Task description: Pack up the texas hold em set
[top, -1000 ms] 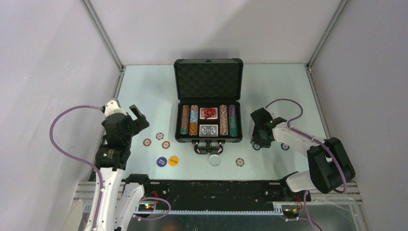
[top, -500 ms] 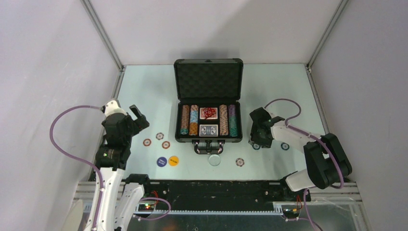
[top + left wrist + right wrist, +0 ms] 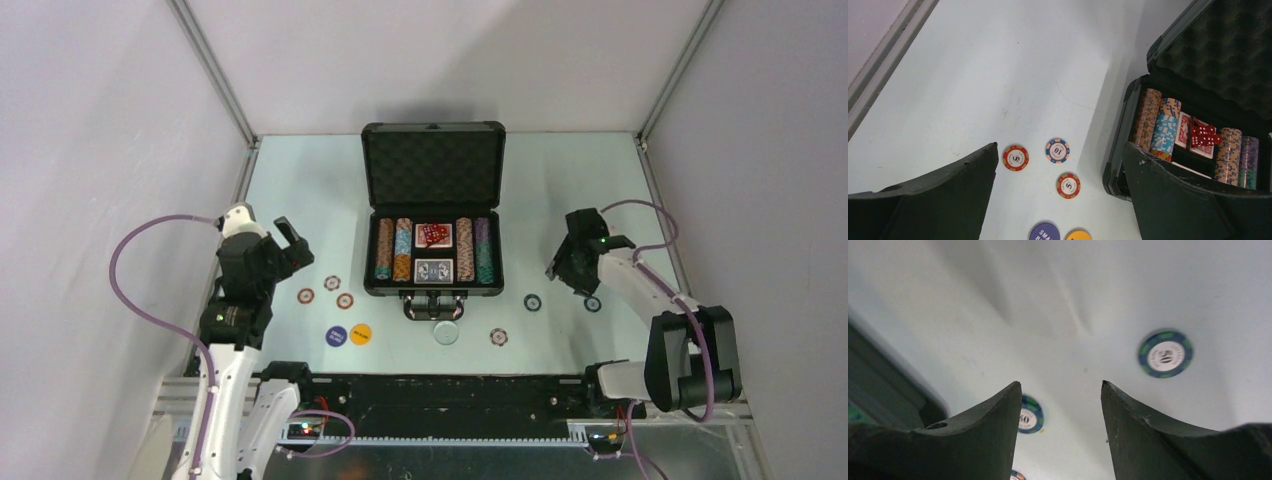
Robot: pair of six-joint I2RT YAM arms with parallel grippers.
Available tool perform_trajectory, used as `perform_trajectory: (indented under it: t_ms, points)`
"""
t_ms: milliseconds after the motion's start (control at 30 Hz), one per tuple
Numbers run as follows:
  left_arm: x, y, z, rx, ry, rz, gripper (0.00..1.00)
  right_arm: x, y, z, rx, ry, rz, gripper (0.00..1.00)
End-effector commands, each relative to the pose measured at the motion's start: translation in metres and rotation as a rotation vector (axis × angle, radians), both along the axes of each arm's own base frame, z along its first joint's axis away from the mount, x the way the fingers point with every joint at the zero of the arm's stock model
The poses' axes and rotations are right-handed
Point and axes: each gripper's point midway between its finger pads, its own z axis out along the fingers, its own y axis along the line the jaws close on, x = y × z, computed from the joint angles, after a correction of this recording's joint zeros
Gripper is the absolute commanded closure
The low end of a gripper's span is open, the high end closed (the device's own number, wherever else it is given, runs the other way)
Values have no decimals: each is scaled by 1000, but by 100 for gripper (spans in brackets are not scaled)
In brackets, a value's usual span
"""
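- Two pincers were examined, and both stood with fingers apart and nothing between them. The left pincer [image 3: 1060, 147] was spread wide. The right pincer [image 3: 1059, 384] was spread somewhat less and gripped nothing.
- The black case [image 3: 432, 160] lay open on the counter [image 3: 300, 180] with its lid propped upright. It sat to the right of the left pincer and to the left of the right pincer, so either arm could reach the tray.
- Inside the case, chip rows [image 3: 393, 250] filled the outer slots. A card deck [image 3: 434, 270] and the red dice [image 3: 433, 234] occupied the middle.
- Three loose chips lay flat beneath the left pincer: a red chip [image 3: 1015, 157] just beside its left finger, a blue-and-orange chip [image 3: 1057, 150] under the gap, and a second red chip [image 3: 1068, 185] nearer the wrist. The pincer hung raised above them, judged to be placed for choosing one.
- A blue button [image 3: 1045, 232] and a yellow button [image 3: 1079, 235] lay nearer the wrist again. A pale button [image 3: 446, 332] lay just in front of the case, well right of that pincer.
- A blue-green chip [image 3: 1166, 353] lay flat beyond the right pincer's fingertips, outside the gap. Another like it [image 3: 1032, 416] was partly hidden behind one finger. Neither was lined up for a grip.
- One further chip [image 3: 499, 336] lay apart from both pincers.
- Packing was judged incomplete. Flat chips offer only a thin edge, so slipping is the likely fault.
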Motion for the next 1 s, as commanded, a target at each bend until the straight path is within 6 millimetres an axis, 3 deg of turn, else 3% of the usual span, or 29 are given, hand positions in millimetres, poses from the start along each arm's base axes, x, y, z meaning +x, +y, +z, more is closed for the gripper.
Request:
perform_trajectory:
  t_ms: [0, 200, 333, 500, 967]
  points:
    - [4, -2, 6, 11, -28, -31, 2, 8, -26, 16, 38, -40, -144, 35]
    - [6, -8, 5, -5, -26, -59, 2, -4, -87, 13, 30, -7, -428, 31]
    - [6, -9, 5, -8, -30, -62, 2, -12, -108, 6, 69, 17, -528, 30]
    - [5, -7, 8, -2, -40, -51, 2, -18, -115, -11, 124, 47, -575, 29]
    - [4, -3, 12, 13, -52, -37, 2, -14, -104, -37, 169, 89, -500, 29]
